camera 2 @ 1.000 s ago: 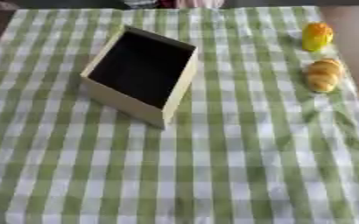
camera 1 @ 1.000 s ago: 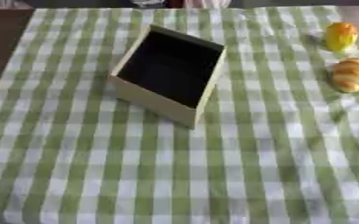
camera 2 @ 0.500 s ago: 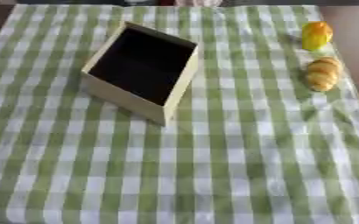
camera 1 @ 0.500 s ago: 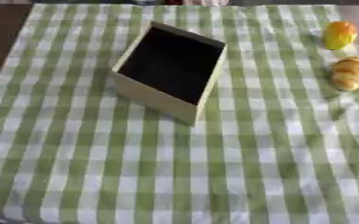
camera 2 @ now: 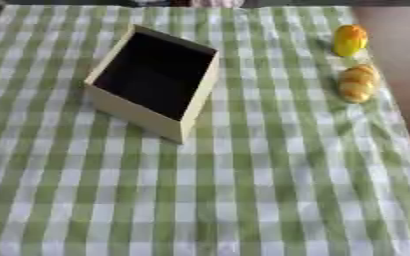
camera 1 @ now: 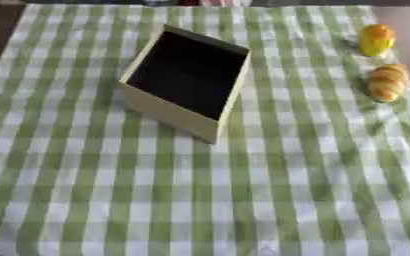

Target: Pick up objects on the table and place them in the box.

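While the box [camera 1: 187,82] sits dark and seemingly empty in the left eye view, nothing looks packed yet. In the right eye view, the yellow-orange fruit [camera 2: 349,40] and bread-like piece [camera 2: 358,83] lie right of the box; no hand shows, so its fingers cannot be judged.

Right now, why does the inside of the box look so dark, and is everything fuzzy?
In the left eye view the box is black inside, so nothing shows in it. In the right eye view the orange-yellow thing and the tan ridged thing have soft, blurred edges.
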`<state>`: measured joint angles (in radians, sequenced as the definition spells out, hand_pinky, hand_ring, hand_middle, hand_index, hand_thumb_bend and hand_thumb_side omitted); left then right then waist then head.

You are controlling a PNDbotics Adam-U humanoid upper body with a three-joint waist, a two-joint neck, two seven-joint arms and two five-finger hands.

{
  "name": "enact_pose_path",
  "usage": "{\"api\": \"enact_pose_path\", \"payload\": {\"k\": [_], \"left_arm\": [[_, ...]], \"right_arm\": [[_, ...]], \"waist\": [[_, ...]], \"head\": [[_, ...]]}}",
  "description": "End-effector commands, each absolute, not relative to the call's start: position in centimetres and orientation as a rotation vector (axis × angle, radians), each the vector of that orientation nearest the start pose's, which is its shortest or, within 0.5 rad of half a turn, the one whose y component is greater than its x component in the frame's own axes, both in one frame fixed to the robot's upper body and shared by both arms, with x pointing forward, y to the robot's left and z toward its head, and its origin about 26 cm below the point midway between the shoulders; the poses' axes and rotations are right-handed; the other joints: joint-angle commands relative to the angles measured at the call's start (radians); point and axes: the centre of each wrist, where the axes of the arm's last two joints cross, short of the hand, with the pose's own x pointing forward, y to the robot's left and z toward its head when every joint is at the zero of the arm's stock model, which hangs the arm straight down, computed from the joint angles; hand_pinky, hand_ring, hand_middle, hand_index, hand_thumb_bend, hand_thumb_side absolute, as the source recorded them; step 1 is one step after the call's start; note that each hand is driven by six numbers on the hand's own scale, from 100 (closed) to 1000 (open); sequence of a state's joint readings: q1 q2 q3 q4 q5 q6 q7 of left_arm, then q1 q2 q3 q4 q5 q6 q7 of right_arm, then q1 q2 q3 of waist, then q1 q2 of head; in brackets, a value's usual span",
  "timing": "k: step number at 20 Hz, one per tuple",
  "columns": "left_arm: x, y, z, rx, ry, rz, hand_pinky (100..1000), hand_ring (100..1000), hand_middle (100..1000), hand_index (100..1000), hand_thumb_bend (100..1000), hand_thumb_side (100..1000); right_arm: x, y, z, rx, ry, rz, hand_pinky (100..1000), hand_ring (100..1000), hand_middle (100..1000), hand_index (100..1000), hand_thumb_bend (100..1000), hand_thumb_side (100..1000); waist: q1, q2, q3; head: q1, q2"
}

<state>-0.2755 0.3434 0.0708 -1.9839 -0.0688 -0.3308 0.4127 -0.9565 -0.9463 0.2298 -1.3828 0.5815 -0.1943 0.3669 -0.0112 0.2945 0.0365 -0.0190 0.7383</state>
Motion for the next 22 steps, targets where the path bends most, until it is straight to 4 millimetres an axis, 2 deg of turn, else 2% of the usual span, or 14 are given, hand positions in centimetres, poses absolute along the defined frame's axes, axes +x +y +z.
{"api": "enact_pose_path", "payload": {"k": [1, 6, 9, 11, 12, 16, 19, 22], "left_arm": [[29.6, 28.5, 20.6, -0.575, 3.539, -0.062, 673, 732, 818, 844, 215, 642], [29.7, 28.4, 20.6, -0.567, 3.541, -0.055, 672, 732, 819, 844, 214, 644], [29.7, 28.4, 20.6, -0.560, 3.545, -0.053, 673, 733, 819, 843, 213, 645], [29.7, 28.3, 20.6, -0.555, 3.545, -0.049, 672, 733, 819, 843, 212, 645], [29.7, 28.3, 20.6, -0.552, 3.546, -0.048, 672, 733, 820, 843, 211, 645], [29.7, 28.2, 20.6, -0.544, 3.551, -0.044, 672, 733, 821, 843, 208, 647], [29.7, 28.2, 20.6, -0.541, 3.554, -0.042, 672, 733, 822, 843, 206, 650], [29.7, 28.1, 20.6, -0.541, 3.557, -0.040, 672, 734, 823, 843, 204, 653]], "right_arm": [[40.1, -35.8, 36.8, -1.261, -1.504, 1.682, 870, 940, 965, 945, 260, 581], [41.0, -36.4, 36.1, -1.194, -1.384, 1.804, 876, 942, 954, 939, 330, 478], [41.3, -36.2, 36.2, -1.154, -1.363, 1.848, 879, 937, 936, 922, 422, 286], [41.5, -36.0, 36.3, -1.130, -1.361, 1.867, 880, 931, 925, 915, 456, 193], [41.6, -35.8, 36.4, -1.117, -1.362, 1.878, 881, 930, 925, 912, 481, 103], [42.2, -35.2, 36.4, -1.095, -1.339, 1.909, 880, 932, 931, 906, 387, 100], [42.6, -35.5, 35.9, -1.084, -1.297, 1.917, 883, 934, 932, 902, 355, 100], [42.6, -36.2, 35.2, -1.067, -1.262, 1.921, 883, 932, 925, 897, 363, 100]], "waist": [[-0.003, -0.021, -0.001], [-0.003, -0.020, -0.001], [-0.001, -0.020, -0.001], [0.000, -0.020, -0.001], [0.001, -0.020, 0.000], [0.003, -0.018, 0.001], [0.002, -0.015, 0.002], [0.001, -0.011, 0.002]], "head": [[0.002, -0.001], [0.004, -0.004], [0.004, -0.003], [0.004, -0.003], [0.003, -0.003], [-0.003, -0.004], [-0.009, -0.006], [-0.013, -0.006]]}}
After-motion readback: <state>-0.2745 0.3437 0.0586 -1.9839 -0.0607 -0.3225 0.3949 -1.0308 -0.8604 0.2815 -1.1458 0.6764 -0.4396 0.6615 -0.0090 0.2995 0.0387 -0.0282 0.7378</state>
